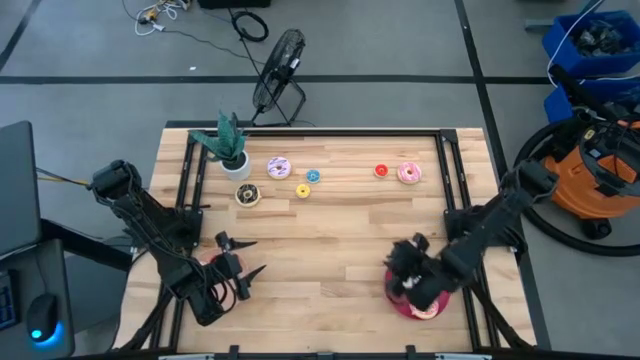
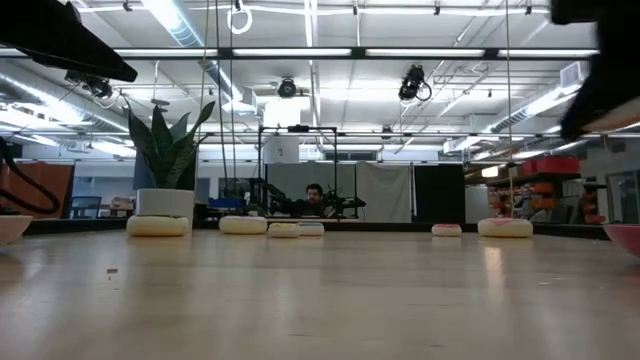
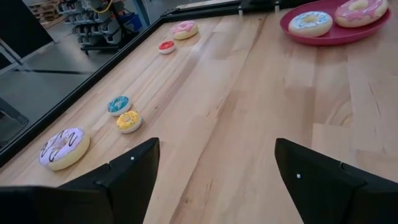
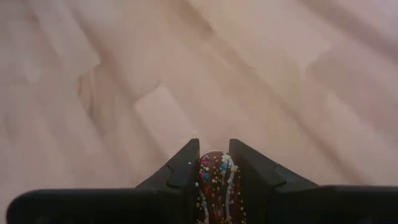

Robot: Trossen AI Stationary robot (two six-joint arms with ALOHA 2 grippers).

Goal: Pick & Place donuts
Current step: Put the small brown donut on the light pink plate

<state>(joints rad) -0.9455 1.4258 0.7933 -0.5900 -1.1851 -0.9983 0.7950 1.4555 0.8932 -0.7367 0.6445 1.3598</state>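
Note:
My right gripper (image 1: 403, 264) is shut on a chocolate-sprinkled donut (image 4: 214, 182), above the table beside the crimson plate (image 1: 402, 306). That plate holds a white-iced donut (image 3: 310, 23) and a pink one (image 3: 360, 9). A row near the far edge lies flat on the table: purple-iced donut (image 1: 279, 167), tiny blue (image 1: 313, 176), tiny yellow (image 1: 303, 190), another chocolate donut (image 1: 247, 195), tiny red (image 1: 381, 171), pink-iced (image 1: 409, 173). My left gripper (image 1: 243, 262) is open and empty at the near left. My right gripper pinches the chocolate-sprinkled donut between its two fingers (image 4: 180, 171). Only a narrow strip of the sprinkled icing (image 4: 214, 174) shows between them. The fingers come from above, slanting down. The donut is lifted clear of the wooden table.
A white potted green plant (image 1: 230, 148) stands at the far left by the donut row. A pale plate rim (image 2: 8, 228) shows at the low view's left edge. Black frame rails (image 1: 443, 170) run along the table's sides. Bare wood lies mid-table (image 1: 330, 240).

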